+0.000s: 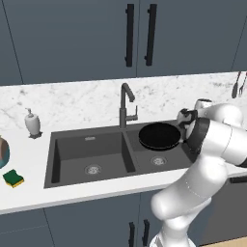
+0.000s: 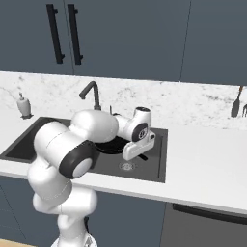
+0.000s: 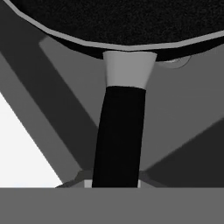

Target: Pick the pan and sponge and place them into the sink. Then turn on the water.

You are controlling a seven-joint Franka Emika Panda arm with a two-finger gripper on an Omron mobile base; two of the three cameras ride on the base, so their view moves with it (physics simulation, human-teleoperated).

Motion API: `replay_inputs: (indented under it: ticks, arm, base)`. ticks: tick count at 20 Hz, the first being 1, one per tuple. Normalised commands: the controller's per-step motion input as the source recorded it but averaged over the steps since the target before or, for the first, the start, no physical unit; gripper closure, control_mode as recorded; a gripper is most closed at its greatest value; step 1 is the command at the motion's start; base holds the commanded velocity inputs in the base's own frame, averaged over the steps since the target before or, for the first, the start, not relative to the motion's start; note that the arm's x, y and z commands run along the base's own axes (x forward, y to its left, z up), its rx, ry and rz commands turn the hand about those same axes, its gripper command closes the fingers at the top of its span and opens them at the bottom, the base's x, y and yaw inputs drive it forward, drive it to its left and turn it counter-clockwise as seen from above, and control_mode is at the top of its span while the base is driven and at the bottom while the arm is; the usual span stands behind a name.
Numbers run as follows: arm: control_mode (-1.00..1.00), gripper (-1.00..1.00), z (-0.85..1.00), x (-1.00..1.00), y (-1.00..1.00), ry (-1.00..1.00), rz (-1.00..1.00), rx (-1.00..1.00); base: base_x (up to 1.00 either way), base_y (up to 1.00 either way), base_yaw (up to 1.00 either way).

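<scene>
Over the sink's right basin, gripper clamps narrow on the pan's black handle (fingertips mostly hidden), pan held above the drain. Sponge sits on the counter, far left of sink.

The white arm reaches over the sink, holding the pan above the right basin.

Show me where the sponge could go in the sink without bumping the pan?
The left basin is bare, between the divider and the wall nearest the soap bottle. The right basin is crowded: the pan hangs over it, held by the gripper. The sponge sits on the counter left of the sink.
</scene>
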Motion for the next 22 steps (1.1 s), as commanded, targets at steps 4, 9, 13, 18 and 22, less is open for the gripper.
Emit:
replay_inputs:
  ticks: [4, 9, 13, 18, 22]
  arm:
    - [-1.0, 1.0, -0.19, -0.01, -0.28, -0.06, -0.14, 0.0]
    - [-1.0, 1.0, -0.26, -0.16, 0.0, 0.0, -0.03, 0.0]
    - [-1.0, 1.0, -0.15, -0.23, 0.19, 0.01, 0.02, 0.0]
    - [-1.0, 1.0, 0.0, -0.03, 0.33, 0.0, 0.05, 0.0]
    - [-1.0, 1.0, -0.03, 0.08, 0.54, 0.02, 0.06, -0.01]
  base:
    - [0.0, 0.0, 0.0]
    - [0.0, 0.0, 0.0]
    - [0.0, 0.0, 0.0]
    - [0.0, 0.0, 0.0]
    - [0.0, 0.0, 0.0]
